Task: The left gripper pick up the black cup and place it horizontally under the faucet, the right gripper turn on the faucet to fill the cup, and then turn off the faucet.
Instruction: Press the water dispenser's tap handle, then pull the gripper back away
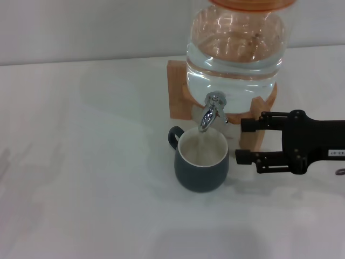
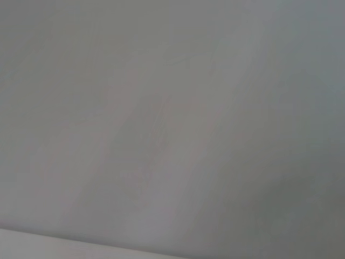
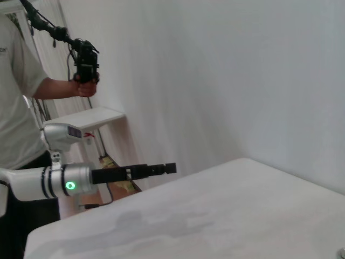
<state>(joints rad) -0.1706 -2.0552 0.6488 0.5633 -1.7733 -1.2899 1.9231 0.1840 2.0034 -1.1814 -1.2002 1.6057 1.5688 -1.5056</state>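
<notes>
White tabletop: rounded black cup beneath chrome faucet.

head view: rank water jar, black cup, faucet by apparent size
1. water jar, largest though cropped at the top
2. black cup
3. faucet, smallest

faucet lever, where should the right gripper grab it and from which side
Probably the small chrome lever handle atop the shiny chrome faucet, approached from the robot's right, where the all-black right gripper waits with its jaws open. The dark charcoal cup blocks the way from below.
</notes>
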